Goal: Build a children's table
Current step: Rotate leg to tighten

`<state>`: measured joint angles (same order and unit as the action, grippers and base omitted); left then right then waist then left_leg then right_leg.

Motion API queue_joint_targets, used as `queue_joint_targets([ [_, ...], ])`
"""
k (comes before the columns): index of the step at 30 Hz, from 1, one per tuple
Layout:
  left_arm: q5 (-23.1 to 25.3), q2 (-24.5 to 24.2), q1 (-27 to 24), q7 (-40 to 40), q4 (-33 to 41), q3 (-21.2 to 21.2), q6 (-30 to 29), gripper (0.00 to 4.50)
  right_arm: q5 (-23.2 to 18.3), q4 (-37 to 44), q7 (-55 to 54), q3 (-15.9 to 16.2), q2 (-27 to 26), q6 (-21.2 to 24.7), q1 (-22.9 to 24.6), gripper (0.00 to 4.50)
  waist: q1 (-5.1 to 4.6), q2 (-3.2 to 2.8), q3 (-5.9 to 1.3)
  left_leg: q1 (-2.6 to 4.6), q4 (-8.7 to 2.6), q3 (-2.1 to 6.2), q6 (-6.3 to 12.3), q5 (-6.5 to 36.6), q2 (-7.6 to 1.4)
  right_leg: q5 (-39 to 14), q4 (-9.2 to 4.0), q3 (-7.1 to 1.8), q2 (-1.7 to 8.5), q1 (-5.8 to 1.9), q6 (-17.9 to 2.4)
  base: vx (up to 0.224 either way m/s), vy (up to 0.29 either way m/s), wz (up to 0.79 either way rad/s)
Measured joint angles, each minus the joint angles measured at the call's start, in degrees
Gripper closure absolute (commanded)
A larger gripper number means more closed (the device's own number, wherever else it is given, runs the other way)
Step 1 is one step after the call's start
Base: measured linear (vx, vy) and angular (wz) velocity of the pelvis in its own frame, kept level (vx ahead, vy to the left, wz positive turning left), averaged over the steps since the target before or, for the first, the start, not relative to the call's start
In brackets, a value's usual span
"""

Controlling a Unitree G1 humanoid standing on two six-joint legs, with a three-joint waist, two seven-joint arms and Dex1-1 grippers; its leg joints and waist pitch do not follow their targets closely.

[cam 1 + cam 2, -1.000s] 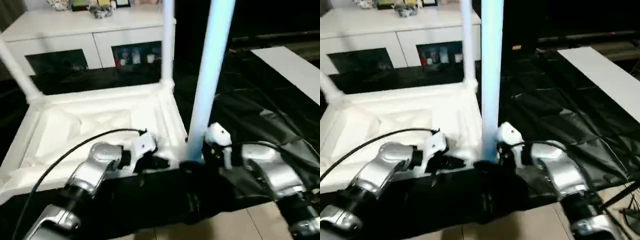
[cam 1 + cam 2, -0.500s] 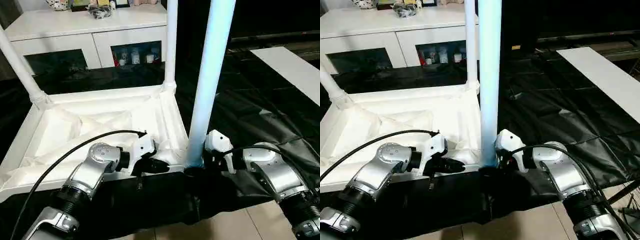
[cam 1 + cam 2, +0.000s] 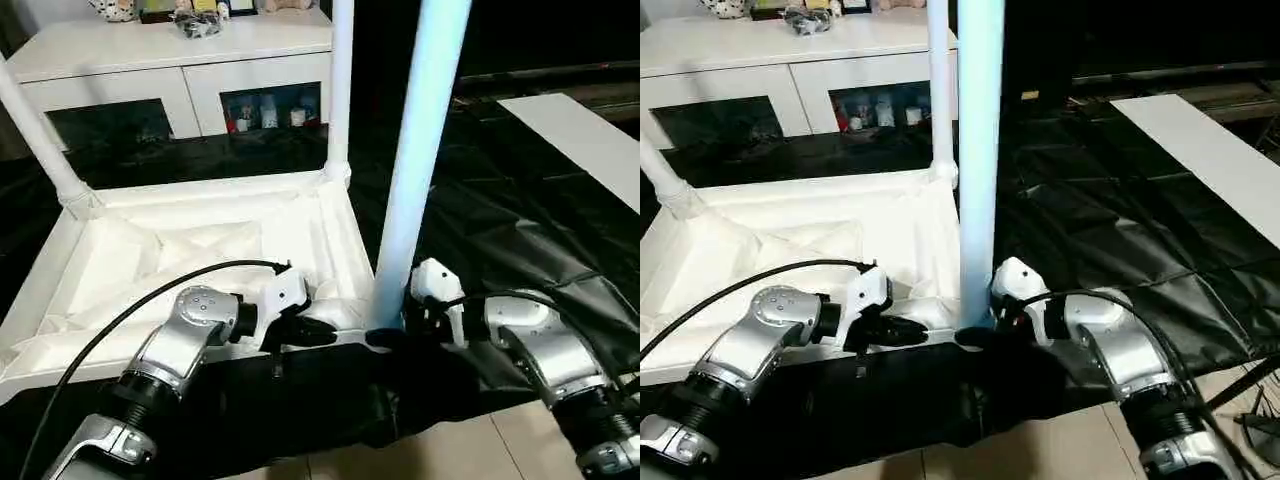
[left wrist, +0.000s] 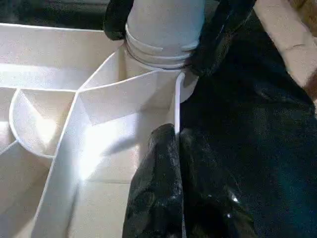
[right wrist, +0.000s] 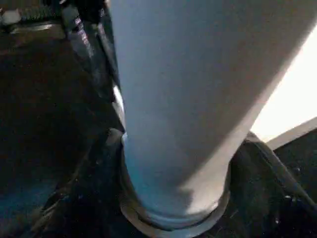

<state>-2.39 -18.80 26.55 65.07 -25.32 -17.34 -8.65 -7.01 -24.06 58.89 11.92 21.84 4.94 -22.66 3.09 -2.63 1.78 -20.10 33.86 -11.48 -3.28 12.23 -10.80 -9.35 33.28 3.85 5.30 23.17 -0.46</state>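
White plastic makes up the upturned tabletop (image 3: 190, 250), which lies ribbed side up on a black sheet (image 3: 520, 230) spread over the floor, in front of a white cabinet with dark glass doors (image 3: 180, 90). Three legs stand upright in its corner sockets: one at the far corner on the robot's left (image 3: 40, 140), one at the far corner on the right (image 3: 340, 90), and a pale bluish-white leg (image 3: 415, 170) at the near right corner. The left gripper (image 4: 176, 163) has its black fingers pressed together, pinching the tabletop's thin near rim just beside that near right socket. The right gripper (image 3: 985, 335) sits at the base of the near leg, its two fingers (image 4: 223, 29) spread to either side of the leg where it meets the socket; whether they press on it I cannot tell. A flat white board (image 3: 585, 140) lies on the sheet, well apart to the right of the tabletop.
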Motion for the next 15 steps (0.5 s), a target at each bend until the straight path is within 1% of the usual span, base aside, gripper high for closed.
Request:
queue_joint_targets([
  [1, 0.6, 0.5, 0.9, -2.1, -1.3, 0.4, 0.1, 4.5, 0.1, -1.6, -4.2, -1.1, -2.2, 0.0, -0.3, 1.8, -0.38, 0.06, 0.04, 0.0, 0.05, 0.01, -0.05, 0.0, 0.01, 0.0, 0.02, -0.01, -0.01, -0.02, 0.0, 0.0, 0.0, 0.0],
  [3, 2.3, 3.7, 3.3, -8.8, -5.5, 1.6, 0.4, 4.5, 0.9, -5.0, -16.3, -3.9, -7.6, 0.8, -1.6, 1.81, -1.32, 0.1, 0.07, 0.04, 0.06, 0.02, -0.18, 0.0, 0.06, 0.0, -0.03, -0.07, -0.01, -0.03, 0.0, 0.0, 0.0, 0.0],
  [4, 2.8, 4.7, 4.2, -11.1, -6.6, 1.7, 0.4, 4.5, 1.4, -6.0, -20.1, -4.8, -8.7, 1.3, -2.4, 1.82, -1.56, 0.1, 0.07, 0.06, 0.06, 0.02, -0.19, -0.1, 0.07, 0.0, -0.09, -0.08, 0.0, -0.02, 0.0, 0.0, 0.0, 0.0],
  [7, 3.5, 7.2, 5.7, -16.2, -9.0, 1.8, 0.3, 4.5, 1.9, -6.8, -28.2, -6.0, -11.6, 2.6, -2.9, 1.82, -1.52, 0.11, 0.05, 0.11, 0.05, 0.03, -0.19, -0.1, 0.12, 0.0, -0.16, -0.11, 0.01, -0.1, 0.1, 0.0, 0.0, 0.0],
  [8, 3.9, 8.0, 6.7, -18.1, -10.4, 2.0, 0.3, 4.5, 2.3, -7.6, -31.8, -6.9, -13.4, 3.0, -3.5, 1.83, -1.47, 0.1, 0.04, 0.14, 0.04, 0.05, -0.2, -0.1, 0.12, 0.0, -0.14, -0.11, 0.0, -0.11, 0.1, 0.0, 0.0, 0.0],
  [10, 5.2, 11.6, 9.9, -23.9, -15.4, 2.4, 0.6, 4.5, 4.0, -9.7, -41.8, -9.6, -17.8, 4.2, -5.4, 1.83, -1.38, 0.07, 0.02, 0.13, 0.04, 0.07, -0.2, -0.1, 0.14, 0.1, -0.15, -0.11, 0.0, -0.07, 0.1, 0.0, 0.0, 0.0],
  [12, 6.0, 13.9, 11.2, -27.2, -17.5, 2.4, 0.7, 4.5, 4.7, -10.7, -47.2, -10.7, -19.3, 4.7, -6.5, 1.83, -1.22, -0.01, -0.04, 0.14, 0.04, 0.07, -0.2, -0.1, 0.21, 0.1, -0.16, -0.2, 0.04, -0.11, 0.1, 0.0, 0.0, 0.0],
  [15, 6.7, 15.1, 12.1, -28.9, -19.6, 2.4, 1.9, 4.5, 5.4, -11.8, -50.8, -11.4, -20.6, 4.2, -7.0, 1.83, -1.15, -0.16, -0.15, 0.07, 0.03, 0.06, -0.19, -0.1, 0.29, 0.1, -0.17, -0.24, 0.09, -0.23, 0.1, 0.0, 0.0, 0.0],
])
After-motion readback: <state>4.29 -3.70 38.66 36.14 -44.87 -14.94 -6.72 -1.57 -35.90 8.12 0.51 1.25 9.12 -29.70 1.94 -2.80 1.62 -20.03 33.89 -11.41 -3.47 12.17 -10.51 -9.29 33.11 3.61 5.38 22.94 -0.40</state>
